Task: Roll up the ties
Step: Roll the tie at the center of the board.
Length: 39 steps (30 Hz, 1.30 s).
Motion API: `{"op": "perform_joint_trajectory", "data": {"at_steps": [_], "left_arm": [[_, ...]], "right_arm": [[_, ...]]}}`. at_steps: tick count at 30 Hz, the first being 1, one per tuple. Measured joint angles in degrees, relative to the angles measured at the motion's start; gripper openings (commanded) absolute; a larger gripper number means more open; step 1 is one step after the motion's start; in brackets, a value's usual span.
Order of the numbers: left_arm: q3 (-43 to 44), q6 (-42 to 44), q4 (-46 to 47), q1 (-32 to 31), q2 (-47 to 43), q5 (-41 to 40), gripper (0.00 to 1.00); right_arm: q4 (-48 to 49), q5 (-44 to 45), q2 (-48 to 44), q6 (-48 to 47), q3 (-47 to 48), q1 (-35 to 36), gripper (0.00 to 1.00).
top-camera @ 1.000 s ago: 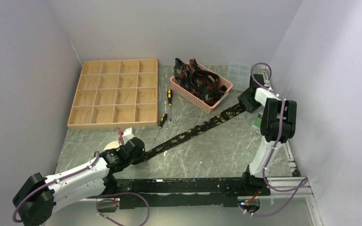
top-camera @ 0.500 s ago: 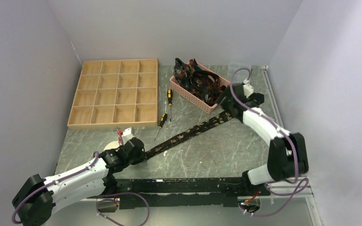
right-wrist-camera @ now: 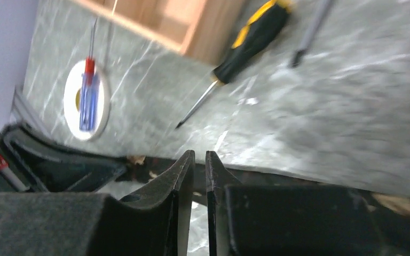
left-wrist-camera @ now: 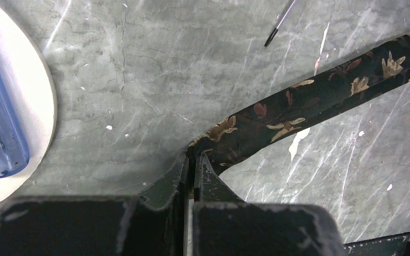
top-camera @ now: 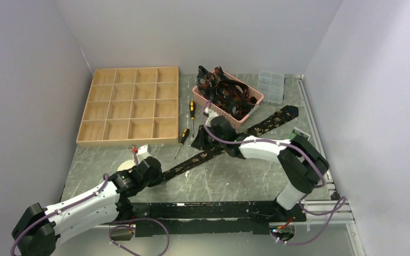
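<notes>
Noting the left gripper (left-wrist-camera: 193, 160) nearest us, jaws clamped on the narrow end of a tie (top-camera: 187, 165). We see the tie run flat and diagonal across the table (top-camera: 245, 176) to its wide end beside the pink basket (top-camera: 220, 113). The right gripper (top-camera: 198, 140) hangs near mid-tie, jaws nearly together, nothing visible between. We log more ties (top-camera: 227, 93) heaped in the basket

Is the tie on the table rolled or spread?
Spread: the tie lies stretched diagonally across the table, no coil visible.
</notes>
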Motion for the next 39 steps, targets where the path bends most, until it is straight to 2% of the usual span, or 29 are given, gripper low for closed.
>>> {"op": "perform_joint_trajectory", "data": {"at_steps": [4, 10, 26, 39], "left_arm": [[0.00, 0.00, -0.22, 0.00, -0.20, 0.00, 0.03], [0.00, -0.02, -0.24, 0.00, 0.11, -0.04, 0.03], [0.00, -0.02, -0.46, 0.00, 0.17, -0.26, 0.03], [0.04, -0.15, -1.38, 0.00, -0.59, -0.35, 0.03]], "right_arm": [[1.64, -3.45, 5.18, -1.49, 1.92, 5.88, 0.15], [3.91, -5.07, 10.62, -2.75, 5.16, 10.32, 0.13], [5.14, -4.15, 13.86, -4.33, 2.34, 14.53, 0.10], [14.03, -1.95, 13.81, -2.62, -2.69, 15.56, 0.11]]}}
